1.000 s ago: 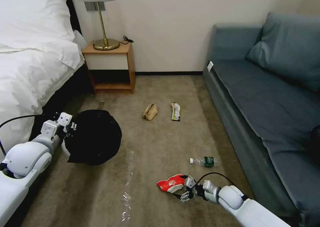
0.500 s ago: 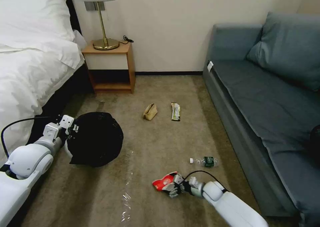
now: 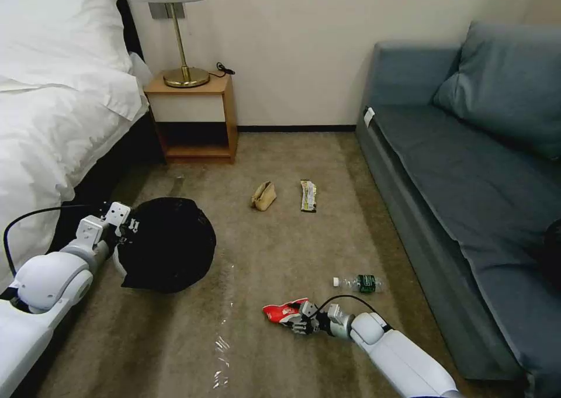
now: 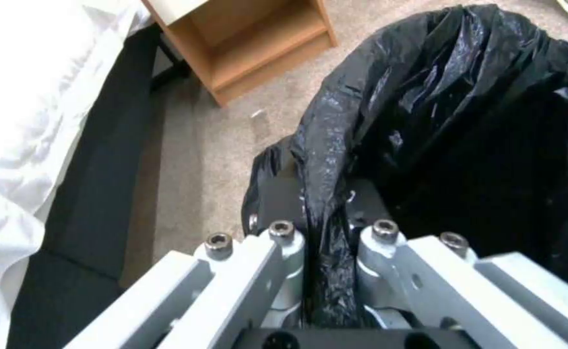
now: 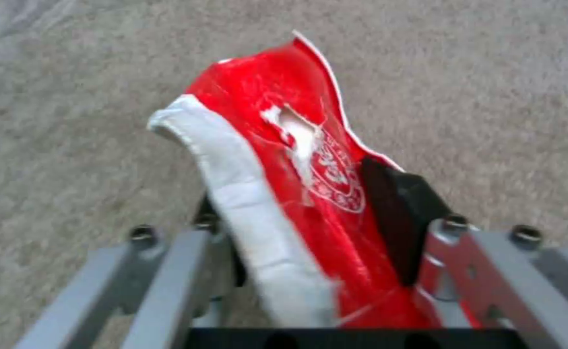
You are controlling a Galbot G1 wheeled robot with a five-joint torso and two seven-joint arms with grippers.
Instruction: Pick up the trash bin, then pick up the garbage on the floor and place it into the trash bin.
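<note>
The left gripper [image 4: 326,228] clenched the bag-lined rim of the bin [image 3: 166,243] beside the bed [image 3: 52,111]. The right gripper [image 5: 316,203] was closing on the red wrapper [image 5: 284,160] low over the carpet [image 3: 263,252].

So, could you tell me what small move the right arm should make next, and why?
Probably lift the red-and-white wrapper off the carpet and carry it toward the trash bin. The right gripper is closing on it, low over the floor, while the left gripper holds the bin's rim, its mouth open toward the room.
</note>
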